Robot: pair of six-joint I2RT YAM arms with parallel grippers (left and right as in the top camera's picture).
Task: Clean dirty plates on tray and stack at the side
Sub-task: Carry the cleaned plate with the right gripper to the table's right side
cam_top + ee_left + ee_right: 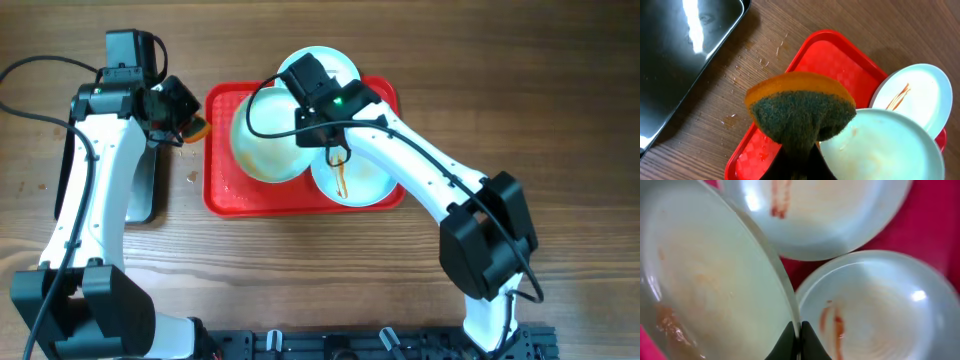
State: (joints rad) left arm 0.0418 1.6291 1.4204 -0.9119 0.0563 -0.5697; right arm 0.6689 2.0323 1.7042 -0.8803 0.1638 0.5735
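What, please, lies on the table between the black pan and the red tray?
Only bare wood table with a few pale crumbs, seen in the left wrist view between pan and tray; the held sponge hovers above.

A glossy black pan (680, 55) fills the upper left of the left wrist view, lying on the wooden table (300, 270). Mid-frame is an orange sponge (800, 107) with a green scouring face. Pale specks (730, 120), perhaps crumbs, dot the wood beside the pan.

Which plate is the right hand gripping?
The tilted, smeared round white plate at the red tray's left end, rim pinched by right hand; others bear streaks.
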